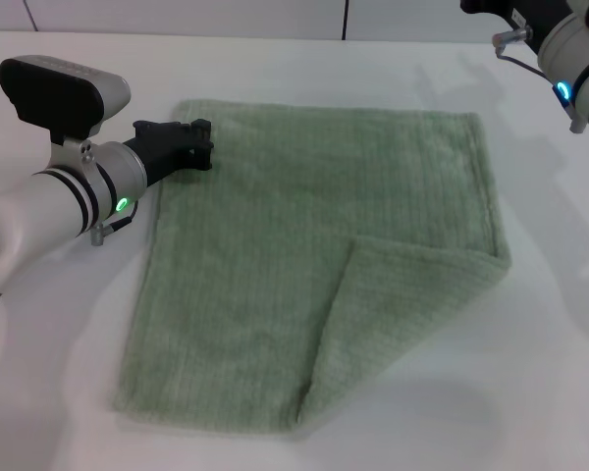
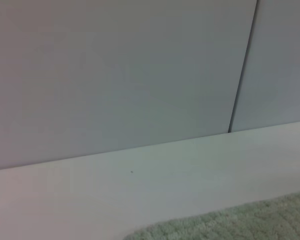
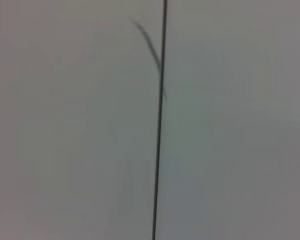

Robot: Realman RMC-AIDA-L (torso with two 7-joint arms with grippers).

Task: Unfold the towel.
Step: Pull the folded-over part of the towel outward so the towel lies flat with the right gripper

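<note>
Towel (image 1: 275, 265) mostly spread on desk (image 1: 530, 392); near right corner flap left folded. Left gripper (image 1: 188, 142) at far-left corner, fingers' state unclear.

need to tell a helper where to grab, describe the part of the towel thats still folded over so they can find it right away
On the white table lies the pale green towel, with the left hand at its far left edge. The part folded over is the near right corner flap. It is a triangular second layer lying on top of the cloth, bounded by a slanted crease, while the rest lies flat in a single layer.
</note>
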